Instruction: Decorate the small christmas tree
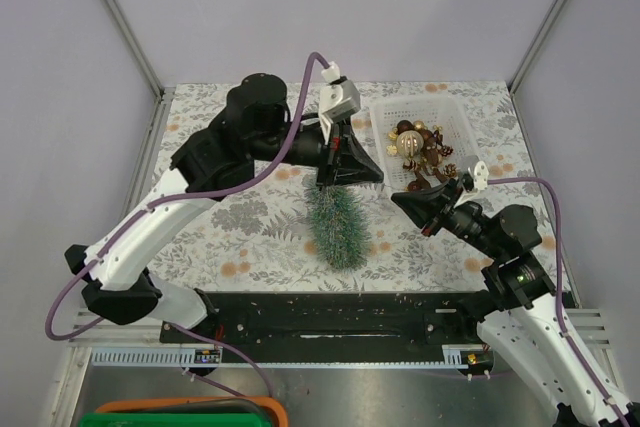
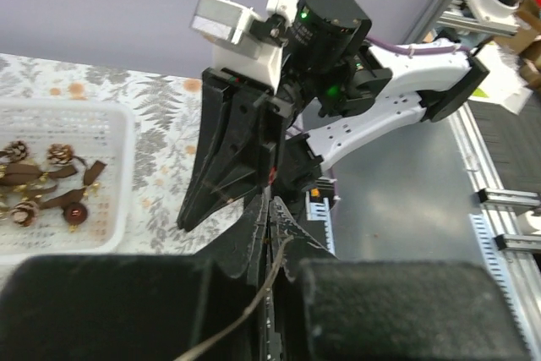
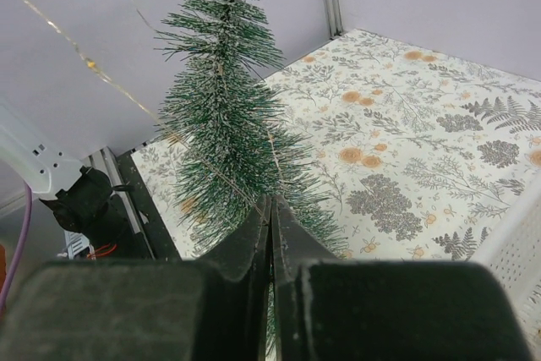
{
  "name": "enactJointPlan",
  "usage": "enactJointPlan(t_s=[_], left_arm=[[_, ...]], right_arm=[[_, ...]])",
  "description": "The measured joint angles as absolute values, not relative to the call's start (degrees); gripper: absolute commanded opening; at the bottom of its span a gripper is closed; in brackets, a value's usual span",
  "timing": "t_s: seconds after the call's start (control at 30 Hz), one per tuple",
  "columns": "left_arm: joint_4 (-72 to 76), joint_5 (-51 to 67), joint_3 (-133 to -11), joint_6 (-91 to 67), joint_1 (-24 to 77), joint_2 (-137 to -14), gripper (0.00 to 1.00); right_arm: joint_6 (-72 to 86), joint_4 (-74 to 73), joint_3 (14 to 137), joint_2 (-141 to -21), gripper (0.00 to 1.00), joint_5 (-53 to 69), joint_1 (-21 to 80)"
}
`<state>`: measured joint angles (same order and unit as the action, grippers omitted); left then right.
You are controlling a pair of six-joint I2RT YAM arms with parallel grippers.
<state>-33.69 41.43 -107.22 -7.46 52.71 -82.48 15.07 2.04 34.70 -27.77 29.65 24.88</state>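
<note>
The small christmas tree (image 1: 335, 229), frosted green, appears to stand upright on the floral tablecloth in front of the arms, and fills the right wrist view (image 3: 221, 99). A thin wire with tiny lights (image 3: 84, 62) runs across it. My left gripper (image 1: 372, 178) is just right of the tree's top. Its jaws are closed on the wire (image 2: 254, 312). My right gripper (image 1: 397, 197), seen from the left wrist (image 2: 237, 171), sits close beside it with its jaws closed on the same wire at the tree's side.
A white basket (image 1: 452, 113) at the back right holds brown and gold baubles, bows and pine cones (image 1: 418, 145); it also shows in the left wrist view (image 2: 118, 124). A black rail (image 1: 330, 317) runs along the near edge. Grey walls enclose the table.
</note>
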Motion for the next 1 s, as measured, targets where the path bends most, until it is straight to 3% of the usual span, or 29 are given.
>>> enactJointPlan(t_s=[0.33, 0.7, 0.93, 1.0], left_arm=[[-36.9, 38.5, -95.5, -2.7, 47.5, -71.3, 0.1], [-39.6, 34.2, -94.4, 5.2, 45.0, -64.3, 0.1], [-39.5, 31.9, -88.2, 8.0, 43.7, -57.0, 0.1], [-39.4, 31.5, -85.4, 7.9, 43.6, -55.5, 0.14]], right_arm=[[14.2, 1.6, 34.7, -28.9, 0.09, 29.6, 25.1], [13.4, 0.2, 35.0, -29.5, 0.17, 29.7, 25.2], [12.9, 0.1, 35.3, -30.2, 0.17, 31.1, 25.6], [12.7, 0.1, 35.5, -30.3, 0.17, 31.2, 26.0]])
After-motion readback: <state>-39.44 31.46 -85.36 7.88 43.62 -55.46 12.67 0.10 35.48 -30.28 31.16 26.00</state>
